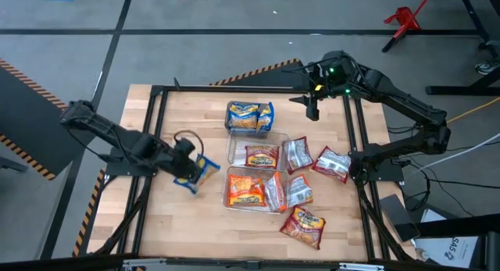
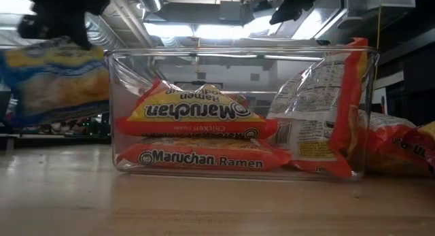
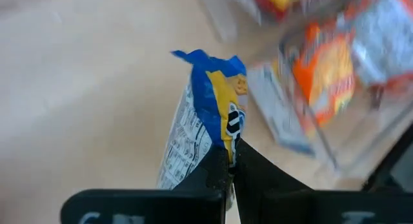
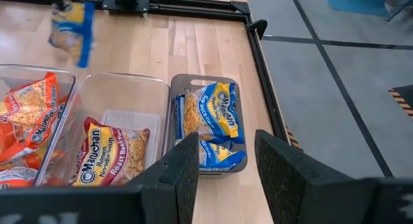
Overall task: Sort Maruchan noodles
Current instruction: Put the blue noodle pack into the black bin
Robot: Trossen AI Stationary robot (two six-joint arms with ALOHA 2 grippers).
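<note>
Your left gripper [image 1: 187, 169] is clenched on a blue-and-yellow packet [image 1: 205, 168], holding it off the bare wood left of the three clear bins [image 1: 231, 150], with open table around it up to the black frame rail [image 1: 151, 138]. Your right gripper [image 1: 312, 107] hangs parted and empty over the far right edge, near the far bin of blue packets [image 1: 248, 116]. Loose red packets [image 1: 303, 226] crowd the bins' right side and near corner.
</note>
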